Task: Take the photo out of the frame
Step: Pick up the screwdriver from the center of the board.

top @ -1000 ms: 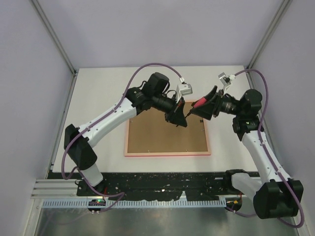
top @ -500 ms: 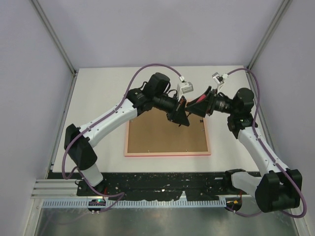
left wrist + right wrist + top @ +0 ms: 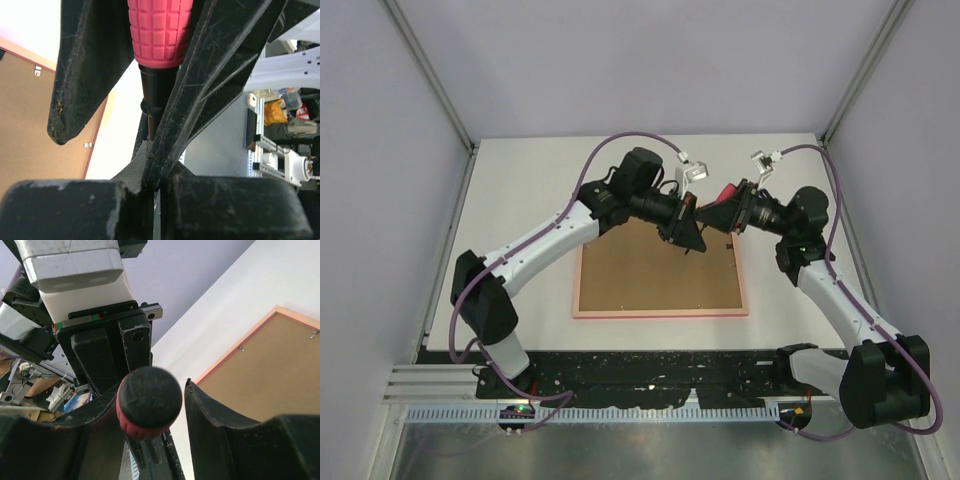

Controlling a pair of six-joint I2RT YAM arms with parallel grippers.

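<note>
**Top view:** The frame (image 3: 660,313) is lying back-up on the white worktop (image 3: 520,190), with its pink rim showing all round the brown backing board (image 3: 650,275). The photo is not showing in any view. Bare worktop is showing on every side of the frame. There is a wide band to its left, and a narrower strip beyond its far edge and to its right. Only a thin strip is showing between its near edge and the black rail (image 3: 650,365) at the arm bases. Both arms are meeting above the frame's far edge, toward its far-right corner. The left gripper (image 3: 692,235) is hanging just inside that edge. The right gripper (image 3: 718,214) is facing it, with a pink-handled tool (image 3: 727,190) between them.

**Left wrist view:** The left gripper is pressed shut and pinching the end of the tool's dark shaft. The pink handle is running away from it between the right gripper's two black fingers. To the left, the frame's pink edge is crossing the view, with small metal clips (image 3: 37,71) sitting just inside it on the backing board.

**Right wrist view:** The right gripper is standing part open round the handle's rounded butt. One finger seems to be touching the handle, and the other is leaving a clear gap. Past that finger, a corner of the frame is lying on the worktop.
</note>
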